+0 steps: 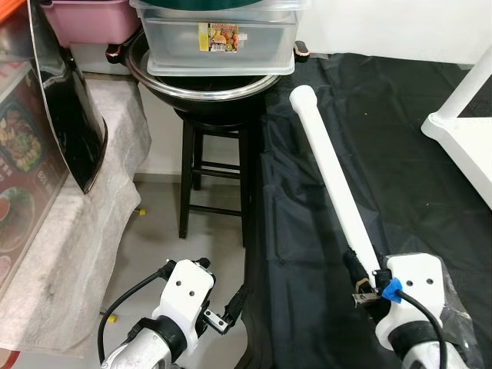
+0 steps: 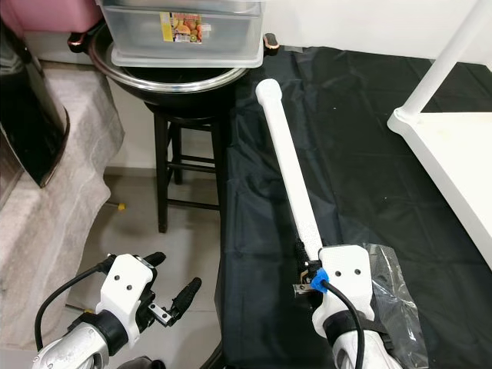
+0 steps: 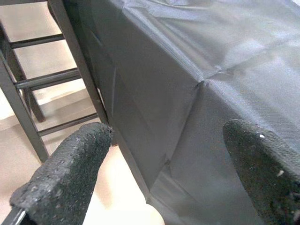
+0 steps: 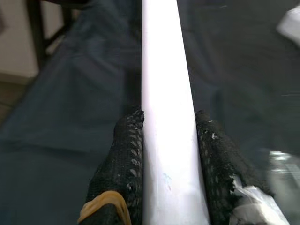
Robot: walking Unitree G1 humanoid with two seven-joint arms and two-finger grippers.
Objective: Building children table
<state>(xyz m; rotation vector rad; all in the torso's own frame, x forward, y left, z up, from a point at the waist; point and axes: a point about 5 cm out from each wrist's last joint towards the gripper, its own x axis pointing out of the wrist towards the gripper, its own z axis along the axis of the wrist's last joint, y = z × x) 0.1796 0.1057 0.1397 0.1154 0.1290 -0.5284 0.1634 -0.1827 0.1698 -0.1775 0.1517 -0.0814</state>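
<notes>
A long white table leg (image 1: 332,171) slants up and away over the black cloth-covered surface (image 1: 400,192). My right gripper (image 1: 361,269) is shut on the leg's near end; both black fingers (image 4: 124,154) press its sides in the right wrist view, where the white table leg (image 4: 166,117) runs straight ahead. The white table top (image 1: 465,142) with another leg lies at the far right. My left gripper (image 1: 223,304) hangs low at the left, beside the cloth's edge, open with nothing between its fingers (image 3: 70,173).
A black stool (image 1: 211,161) stands left of the cloth, bearing a metal pan (image 1: 207,81) and a clear plastic box (image 1: 223,42). A grey-covered bench (image 1: 84,231) lies further left. A crumpled clear plastic bag (image 2: 392,307) rests by my right wrist.
</notes>
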